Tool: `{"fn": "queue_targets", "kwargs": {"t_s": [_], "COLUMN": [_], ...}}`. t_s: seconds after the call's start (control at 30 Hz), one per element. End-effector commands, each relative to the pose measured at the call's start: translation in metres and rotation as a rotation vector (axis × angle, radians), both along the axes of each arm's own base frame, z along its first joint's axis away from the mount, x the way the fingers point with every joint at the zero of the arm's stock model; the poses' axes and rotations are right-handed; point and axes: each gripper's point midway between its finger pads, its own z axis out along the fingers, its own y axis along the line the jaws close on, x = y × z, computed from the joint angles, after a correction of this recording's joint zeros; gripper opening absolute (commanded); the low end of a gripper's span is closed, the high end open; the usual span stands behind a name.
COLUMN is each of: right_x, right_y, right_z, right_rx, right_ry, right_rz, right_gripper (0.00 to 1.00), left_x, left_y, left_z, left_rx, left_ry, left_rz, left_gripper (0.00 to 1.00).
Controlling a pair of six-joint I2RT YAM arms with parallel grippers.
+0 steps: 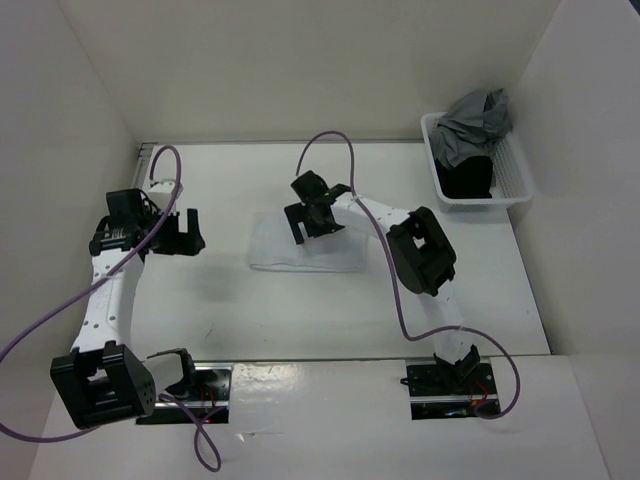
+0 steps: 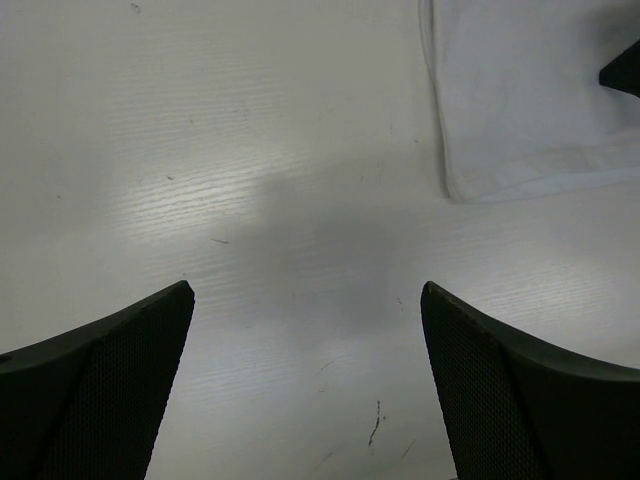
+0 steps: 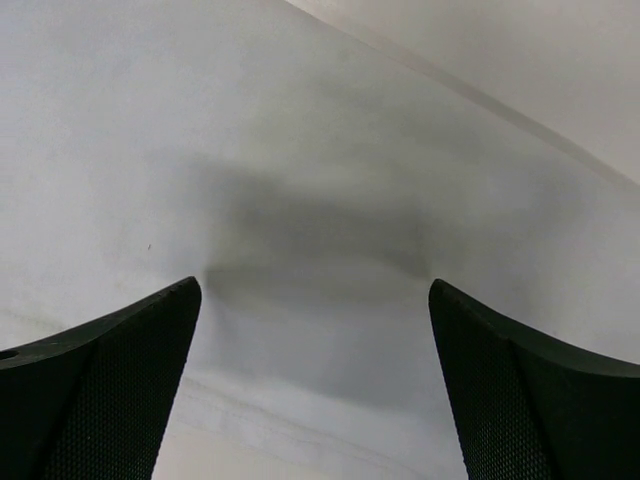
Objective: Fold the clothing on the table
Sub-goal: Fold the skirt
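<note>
The left tool (image 1: 183, 232) is released, its two fingers spread wide over bare table (image 1: 200, 300) with nothing between them. In the left wrist view the left tool (image 2: 305, 288) shows only scuffed white tabletop between its fingers. The clothing (image 2: 530, 100) lies ahead of it and off to its right, well apart from the fingertips, with one folded corner nearest to it.

The right tool (image 1: 318, 215) is released too, its fingers standing wide apart and holding nothing. From above it hangs over the far part of the clothing (image 1: 285, 250), which lies flat as a small white rectangle on the table, beneath this tool and reaching out to the near side of it. The right wrist view shows the right tool (image 3: 315, 285) spread over a pale surface with a soft shadow under it. Whether that surface is cloth or table cannot be told from that view, nor whether the fingertips touch it.

Far to the right of the right tool, at the table's far corner, stands a white basket (image 1: 512, 175) holding a grey garment (image 1: 475, 118) and a black garment (image 1: 468, 180).
</note>
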Motion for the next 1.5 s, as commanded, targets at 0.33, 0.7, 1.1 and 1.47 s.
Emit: {"fn": "queue_targets", "kwargs": {"t_s": [0.33,0.7,1.1,1.47], "right_x": [-0.002,-0.041,-0.049,-0.046], "right_y": [-0.084,-0.212,-0.222,-0.216], "right_z": [0.18,0.157,0.153,0.151], "right_rx": [0.001,0.045,0.079,0.102], "right_ry": [-0.344,-0.25,-0.219,-0.205], "right_rz": [0.116,0.04,0.024,0.041], "right_gripper": [1.0,1.0,1.0,1.0], "left_x": [0.068,0.1,0.122,0.121], "left_y": [-0.091,-0.144,-0.148,-0.138], "left_z": [-0.013,-0.087,-0.099,-0.129], "left_rx": [-0.27,-0.301,-0.277,-0.267], "left_ry": [0.009,0.191,0.202,0.278], "left_rz": [-0.37,-0.488,-0.466,-0.41], "left_gripper": [0.91,0.64,0.64,0.62]}}
